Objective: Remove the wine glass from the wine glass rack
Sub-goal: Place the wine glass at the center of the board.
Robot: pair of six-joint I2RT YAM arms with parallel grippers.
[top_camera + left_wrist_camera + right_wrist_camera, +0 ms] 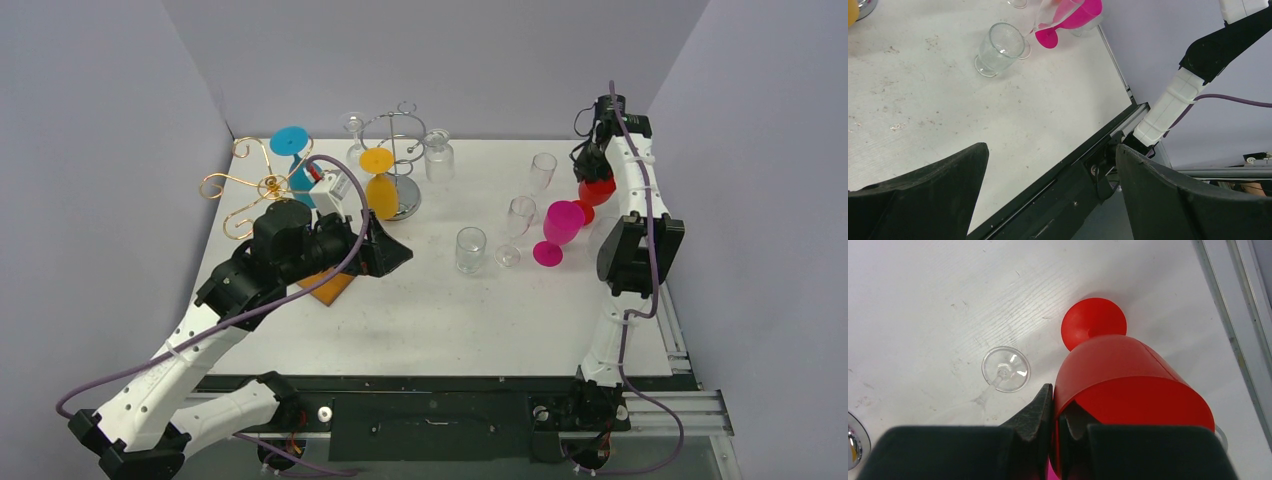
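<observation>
The right gripper (1054, 396) pinches the rim of the red wine glass (1128, 375), which is upright at the far right of the table (450, 310), well apart from the chrome rack (410, 205) (an orange glass (382, 197) hangs there). The left gripper (1052, 149) gapes wide and holds nothing, just in front of that rack.

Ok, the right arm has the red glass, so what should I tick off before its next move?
1. Grip: right fingers shut on the red glass rim, ok.
2. Landing: red glass foot down on the table, cannot tell.
3. Clearance: clear stemmed glass stands apart from it, ok.
4. Other arm: left fingers open, holding nothing, ok.
5. Remaining work: rack emptied, not ok; orange glass hangs there.
</observation>
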